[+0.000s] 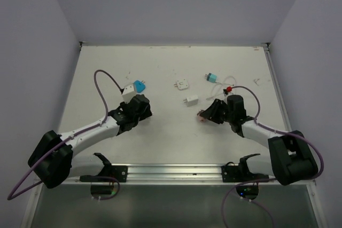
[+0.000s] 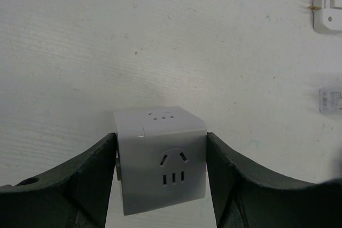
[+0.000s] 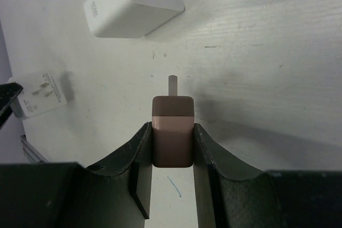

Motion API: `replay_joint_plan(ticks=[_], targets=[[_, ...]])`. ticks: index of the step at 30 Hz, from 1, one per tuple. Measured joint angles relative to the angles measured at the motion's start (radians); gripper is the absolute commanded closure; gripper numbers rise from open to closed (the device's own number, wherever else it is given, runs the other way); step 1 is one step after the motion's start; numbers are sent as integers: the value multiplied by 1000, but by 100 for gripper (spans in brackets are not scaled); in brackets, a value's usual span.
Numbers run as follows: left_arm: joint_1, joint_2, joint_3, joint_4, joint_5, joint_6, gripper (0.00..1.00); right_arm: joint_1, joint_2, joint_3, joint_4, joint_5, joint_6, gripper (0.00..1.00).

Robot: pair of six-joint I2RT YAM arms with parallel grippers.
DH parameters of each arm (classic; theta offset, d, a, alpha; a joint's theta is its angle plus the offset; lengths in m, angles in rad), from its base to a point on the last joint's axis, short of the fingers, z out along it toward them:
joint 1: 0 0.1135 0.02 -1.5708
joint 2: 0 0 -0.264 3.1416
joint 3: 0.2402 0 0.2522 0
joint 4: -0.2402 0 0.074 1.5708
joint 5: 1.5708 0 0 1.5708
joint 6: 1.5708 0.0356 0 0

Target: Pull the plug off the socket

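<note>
**On the desk, socket and plug held well apart**

Left of centre, the left end effector (image 1: pixel 132 98) pinches the socket (image 1: pixel 129 91), one finger against each side of the white cube. Well beyond the cube, across bare desk, lies a blue piece (image 1: pixel 140 86). The desk's (image 1: pixel 160 140) left edge and the far wall are both well apart from this grip.

Right of centre, the right end effector (image 1: pixel 206 114) is clamped on the plug (image 3: pixel 172 134), a small brownish-pink block. A bare strip of desk separates the two end effectors, and a wider bare band runs along the near rail (image 1: pixel 176 170). A white charger block (image 1: pixel 189 101) sits near the plug's far left, with a white pronged block (image 1: pixel 180 84) beyond it. A thin white cable (image 1: pixel 227 80) with a teal connector lies nearer the right edge.

Only the left wrist view shows the dark slots on two faces of the socket, which the end effector hides in the top view. Whether the cube rests on the desk cannot be told. Only the right wrist view shows a flat metal prong at the plug's far end and the port in the charger block. The cable shows in the top view alone.
</note>
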Motion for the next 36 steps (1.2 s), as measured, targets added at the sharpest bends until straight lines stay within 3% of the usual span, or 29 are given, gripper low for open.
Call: replay_joint_plan(ticks=[2,5,6,8,9,17,21,25,26,31,32,36], targets=[[11,23,6,0,32,21,100,-9,47,-3,19,-29,1,99],[22,50,10,3,64,39,100,-13,102,-5,67,-69,8,86],[24,57,10,4,73,45,99,-13,111,-5,79,-80,8,74],[25,66,10,6,89,53,96,-17,119,-6,92,-86,8,61],[26,69,10,8,97,54,94,-19,120,-6,93,-86,8,49],[43,84,24,7,131,72,75,-36,-6,3,-80,-5,-53,10],[53,86,25,7,145,72,62,-37,-145,40,-283,86,-109,2],[56,86,25,6,150,72,50,-37,-278,112,-460,172,-165,1],[57,86,26,6,150,73,41,-37,-320,143,-518,200,-182,1],[61,85,33,-3,150,81,20,-37,-434,277,-694,289,-234,1],[62,84,36,-3,150,81,11,-37,-451,308,-728,306,-244,1],[63,65,51,-9,150,82,1,-37,-507,430,-837,373,-279,1]])
